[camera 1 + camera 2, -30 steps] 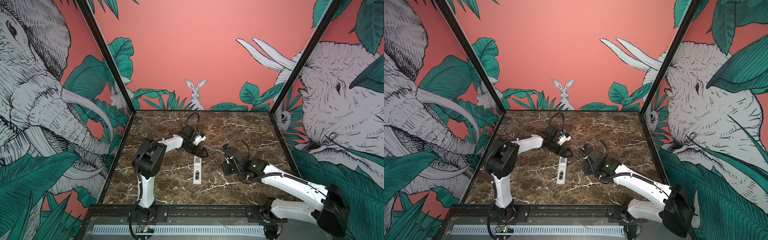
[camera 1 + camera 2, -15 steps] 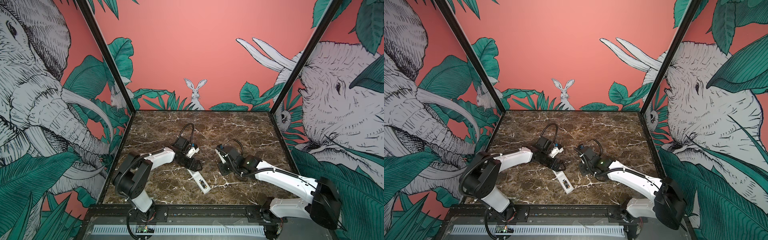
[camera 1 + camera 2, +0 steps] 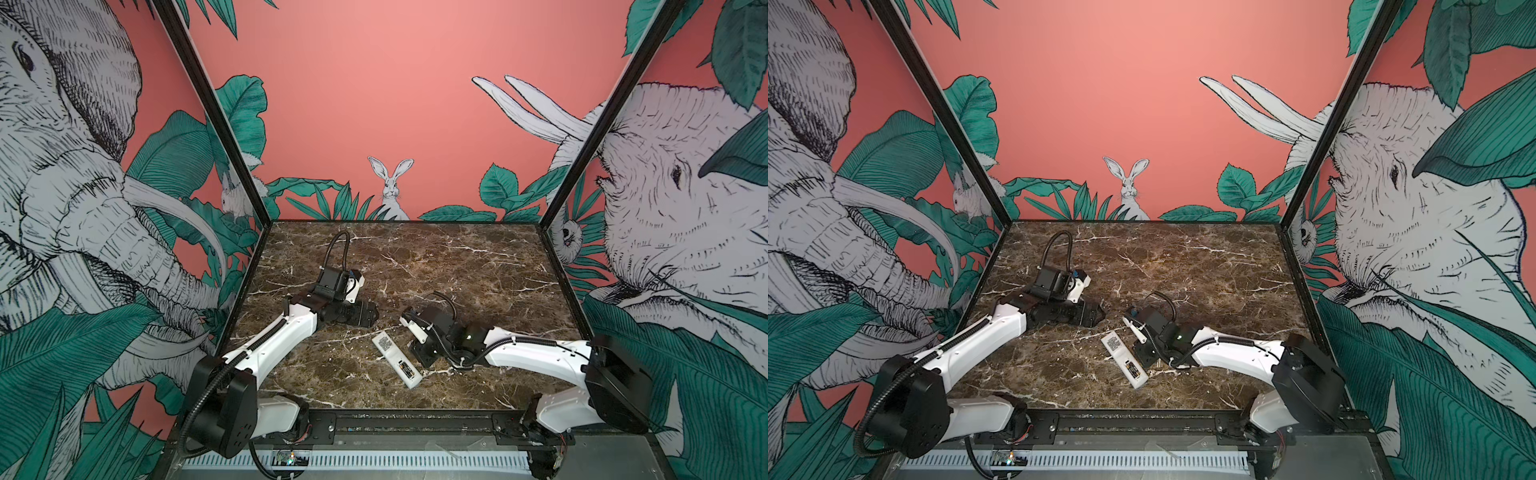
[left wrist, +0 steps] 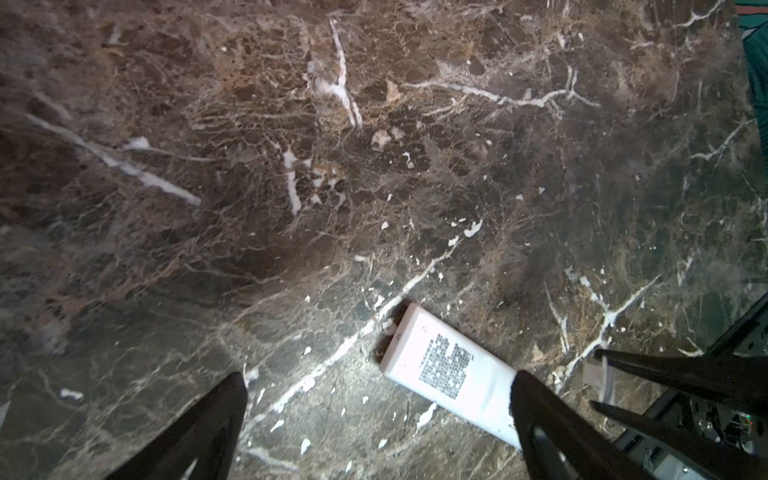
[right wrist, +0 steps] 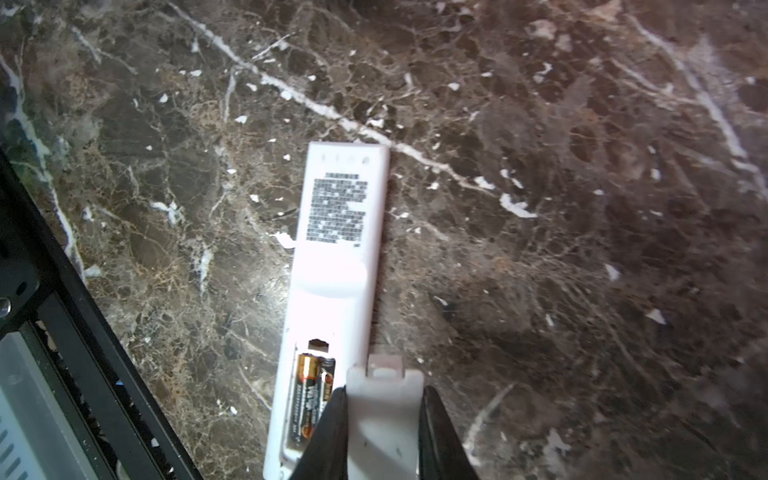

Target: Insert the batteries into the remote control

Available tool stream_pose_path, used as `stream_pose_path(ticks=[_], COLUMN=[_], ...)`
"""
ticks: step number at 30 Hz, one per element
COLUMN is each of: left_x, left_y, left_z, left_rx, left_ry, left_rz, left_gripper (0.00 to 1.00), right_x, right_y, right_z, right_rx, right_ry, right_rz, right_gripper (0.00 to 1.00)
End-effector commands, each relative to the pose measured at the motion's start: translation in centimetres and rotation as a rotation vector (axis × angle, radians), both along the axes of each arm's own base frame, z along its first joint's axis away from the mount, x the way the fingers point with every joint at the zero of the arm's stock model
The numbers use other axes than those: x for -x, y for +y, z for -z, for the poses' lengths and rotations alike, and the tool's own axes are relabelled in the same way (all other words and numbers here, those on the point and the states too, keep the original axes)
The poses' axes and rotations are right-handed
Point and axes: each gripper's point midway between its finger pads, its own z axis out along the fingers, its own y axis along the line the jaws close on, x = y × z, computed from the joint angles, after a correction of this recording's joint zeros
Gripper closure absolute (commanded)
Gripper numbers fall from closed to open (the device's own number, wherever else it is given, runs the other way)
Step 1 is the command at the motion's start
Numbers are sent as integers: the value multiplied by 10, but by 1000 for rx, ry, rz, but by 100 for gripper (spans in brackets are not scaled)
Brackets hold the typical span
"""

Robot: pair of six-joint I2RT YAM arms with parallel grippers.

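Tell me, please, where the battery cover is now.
The cover is clamped in the right gripper, beside the battery end of the remote, which lies face down front-centre on the table.

A brown marble table (image 3: 457,266) is filling the lower middle of both top views. A painted rabbit (image 3: 390,187) is peering out at centre, and an elephant (image 3: 83,187) is looming at far left. In the right wrist view, a small flat white cover (image 5: 384,415) is showing close to the lens.

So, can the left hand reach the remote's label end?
Probably yes: the left hand is open, empty and close to that bare end of the remote; the right hand holds the cover at the battery end.
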Motion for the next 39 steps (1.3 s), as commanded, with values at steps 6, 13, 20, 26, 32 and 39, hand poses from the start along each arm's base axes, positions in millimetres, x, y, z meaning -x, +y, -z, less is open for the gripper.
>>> stream_pose_path(ticks=[6,13,20,26,32,39], left_x=[15,21,27,28,27,27], left_y=[13,16,19,20,19,18], left_z=[-15,-23,-25,-24,-23,-23], left_rx=[-27,-29,-31,-32,-28,-20], left_ry=[39,33,39,39,44,48], left_rz=[-7,18,33,40,40,42], left_gripper=[1,1,1,1,1,1], right_x=[9,14,16,17,21,27], right_y=[19,21,21,21,21,20], right_z=[7,14,18,21,23,29], right_rx=[7,21,38,47,49,58], right_ry=[-68,-81,-84,-80,-68,-53], right_rz=[53,94,103,107,93,86], right_gripper=[88,88,88,88,88,88])
